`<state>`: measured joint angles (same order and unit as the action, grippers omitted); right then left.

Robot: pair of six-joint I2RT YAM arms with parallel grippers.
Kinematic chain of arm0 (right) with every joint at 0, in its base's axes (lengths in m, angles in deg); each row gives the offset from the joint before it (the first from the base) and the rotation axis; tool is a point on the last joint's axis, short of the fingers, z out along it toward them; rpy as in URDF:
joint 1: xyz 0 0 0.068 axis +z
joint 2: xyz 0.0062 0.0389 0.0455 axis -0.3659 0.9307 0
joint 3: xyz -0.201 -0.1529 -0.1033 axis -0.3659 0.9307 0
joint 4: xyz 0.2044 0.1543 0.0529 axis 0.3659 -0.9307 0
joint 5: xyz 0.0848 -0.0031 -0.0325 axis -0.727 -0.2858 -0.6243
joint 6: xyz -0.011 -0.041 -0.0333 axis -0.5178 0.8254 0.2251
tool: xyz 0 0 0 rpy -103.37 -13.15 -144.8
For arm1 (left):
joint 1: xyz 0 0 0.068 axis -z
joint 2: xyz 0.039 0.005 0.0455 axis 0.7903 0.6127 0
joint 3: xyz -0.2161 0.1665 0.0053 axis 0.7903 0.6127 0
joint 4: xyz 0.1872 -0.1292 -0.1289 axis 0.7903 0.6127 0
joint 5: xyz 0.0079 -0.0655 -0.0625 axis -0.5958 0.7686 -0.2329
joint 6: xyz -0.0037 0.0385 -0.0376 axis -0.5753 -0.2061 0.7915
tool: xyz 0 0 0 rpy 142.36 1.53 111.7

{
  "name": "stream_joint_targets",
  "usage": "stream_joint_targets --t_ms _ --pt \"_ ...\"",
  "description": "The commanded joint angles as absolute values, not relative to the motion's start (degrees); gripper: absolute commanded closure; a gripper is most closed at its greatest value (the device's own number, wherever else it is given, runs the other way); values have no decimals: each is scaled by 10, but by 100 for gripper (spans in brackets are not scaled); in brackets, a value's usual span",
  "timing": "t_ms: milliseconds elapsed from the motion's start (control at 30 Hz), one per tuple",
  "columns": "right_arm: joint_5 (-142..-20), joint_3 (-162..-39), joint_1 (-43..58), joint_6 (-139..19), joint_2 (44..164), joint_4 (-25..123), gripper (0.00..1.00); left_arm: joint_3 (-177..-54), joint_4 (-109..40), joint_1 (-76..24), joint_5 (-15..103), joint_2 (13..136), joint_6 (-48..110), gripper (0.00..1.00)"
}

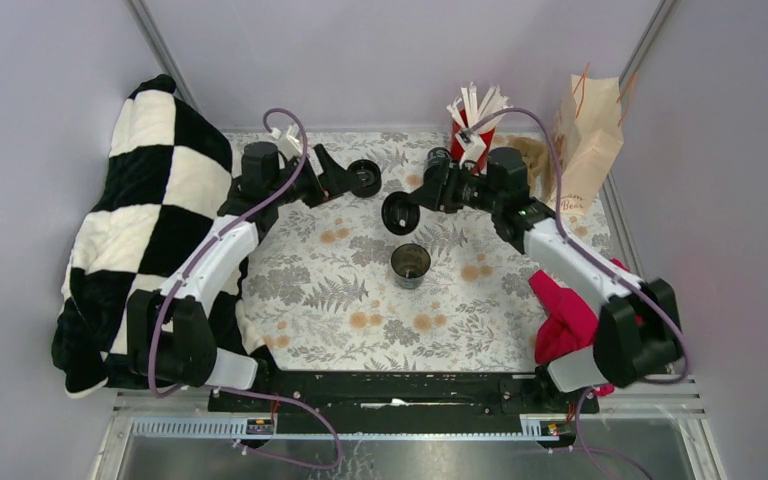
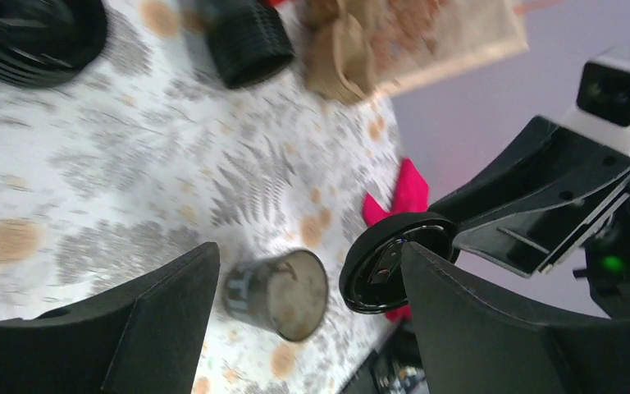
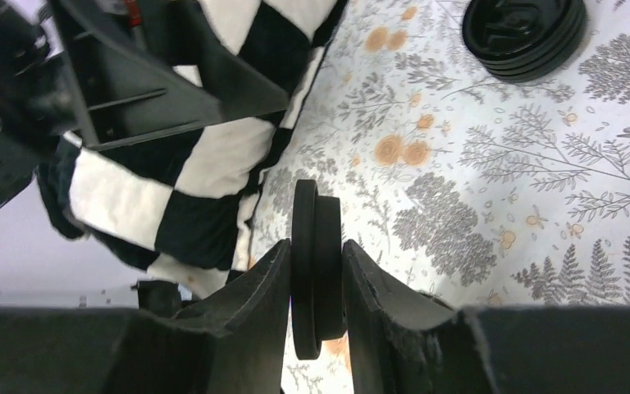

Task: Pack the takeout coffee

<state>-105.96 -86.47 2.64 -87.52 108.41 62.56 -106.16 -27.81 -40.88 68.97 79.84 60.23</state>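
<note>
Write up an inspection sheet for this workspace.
Surface: floral cloth, lying flat.
Job's things: cup upright, uncovered; lid held on edge in right gripper; bag back right.
Clutter: lid stack, red cup of sticks, checkered blanket, red cloth.
Grippers: left gripper open, empty; right gripper shut on lid.
Cables: purple cable along each arm, clear of cup.
Surroundings: plain walls.

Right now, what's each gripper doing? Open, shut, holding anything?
Left gripper: open, nothing between the fingers.
Right gripper: closed on the black lid, gripped edge-on.
</note>
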Motion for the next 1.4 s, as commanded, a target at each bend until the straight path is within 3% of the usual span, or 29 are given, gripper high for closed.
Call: stream_joint_targets --t_ms 0,133,267,367,500,600,867,1033,1133,1367 --pt "-1085 -834 36 -771 979 582 64 -1034 -362 -376 810 758 640 15" --pt "-1054 -831 56 -674 929 511 65 -1022 -372 -339 813 732 634 11" --pt "-1039 -839 58 -693 907 479 66 -1014 -378 -321 821 711 611 11" --pt "-978 -843 59 -718 902 452 65 -1023 -265 -319 703 701 565 9" --pt "-845 -885 59 -721 924 341 60 -995 -251 -308 686 719 567 8" --pt "-785 -887 57 -703 945 284 48 -984 -248 -289 663 727 562 9" --pt "-758 -818 57 -652 1004 303 35 -999 -212 -286 639 742 528 9" --pt "-731 -843 83 -634 1096 292 36 -988 -209 -286 627 742 518 9" --pt "-717 -858 85 -636 1136 299 42 -985 -208 -286 624 743 516 8" --pt "-803 -858 91 -614 1188 327 44 -985 -193 -286 613 733 499 6"
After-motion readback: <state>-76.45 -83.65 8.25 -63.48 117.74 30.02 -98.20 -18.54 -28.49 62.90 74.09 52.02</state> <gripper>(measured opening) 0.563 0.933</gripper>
